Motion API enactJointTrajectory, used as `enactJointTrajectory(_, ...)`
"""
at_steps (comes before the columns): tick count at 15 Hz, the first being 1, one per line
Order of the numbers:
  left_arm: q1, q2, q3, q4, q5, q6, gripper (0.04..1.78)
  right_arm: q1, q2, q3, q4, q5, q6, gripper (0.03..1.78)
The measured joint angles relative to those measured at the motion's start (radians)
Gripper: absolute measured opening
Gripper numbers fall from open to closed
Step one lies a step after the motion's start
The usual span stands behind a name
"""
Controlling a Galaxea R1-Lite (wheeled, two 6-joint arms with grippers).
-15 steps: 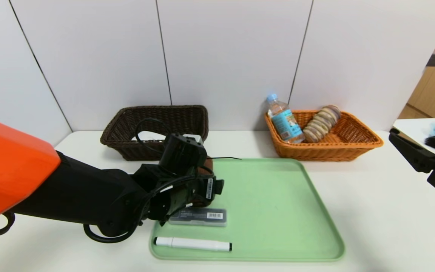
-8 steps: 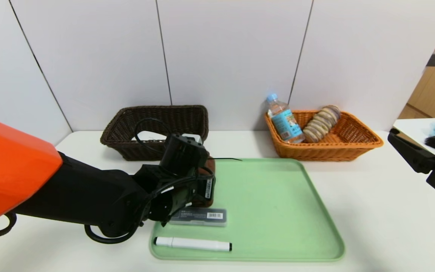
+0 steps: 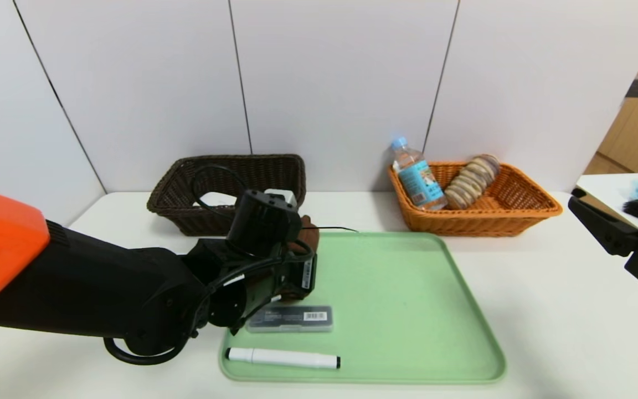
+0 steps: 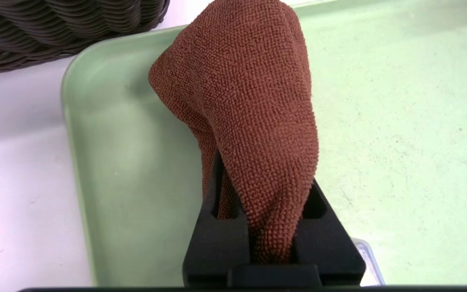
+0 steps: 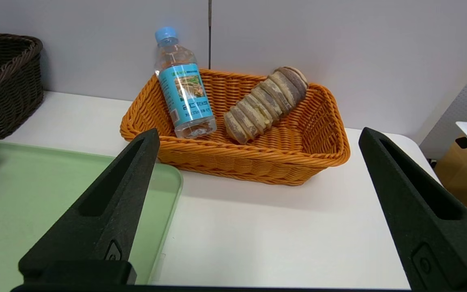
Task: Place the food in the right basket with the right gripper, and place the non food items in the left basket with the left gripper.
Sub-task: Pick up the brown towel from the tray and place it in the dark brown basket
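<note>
My left gripper (image 4: 264, 194) is shut on a rust-brown cloth (image 4: 245, 93) and holds it above the far left corner of the green tray (image 3: 407, 310); in the head view the cloth (image 3: 309, 235) peeks out behind the wrist. A grey case (image 3: 291, 318) and a white marker (image 3: 283, 358) lie on the tray's near left. The dark brown basket (image 3: 230, 188) stands just behind the left gripper, holding a white item. My right gripper (image 3: 618, 213) is open and empty at the far right. The orange basket (image 3: 474, 199) holds a water bottle (image 3: 417, 174) and a stack of cookies (image 3: 471, 180).
The green tray fills the table's middle; its right part is bare. A thin black cable (image 3: 330, 228) runs near the tray's far edge. A white wall stands close behind both baskets. The orange basket (image 5: 233, 134) shows in the right wrist view.
My left gripper has closed on the brown cloth and lifted it a little. The right arm has not moved.
</note>
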Motion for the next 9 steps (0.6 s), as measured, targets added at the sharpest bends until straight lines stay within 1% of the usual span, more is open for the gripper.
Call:
enactJointTrajectory(6, -0.031, -0.146, 0.008, -0.006, -0.005, 0.165, 0.25, 0.000, 0.003, -0.006, 0.002, 0.000, 0.001, 1.69)
enactJointTrajectory(8, -0.022, -0.193, 0.001, -0.028, -0.002, 0.230, 0.25, 0.000, 0.003, -0.006, 0.001, 0.000, 0.002, 1.69)
enactJointTrajectory(9, -0.001, -0.207, -0.001, -0.070, -0.002, 0.264, 0.25, 0.000, 0.004, -0.006, 0.002, 0.000, 0.001, 1.69)
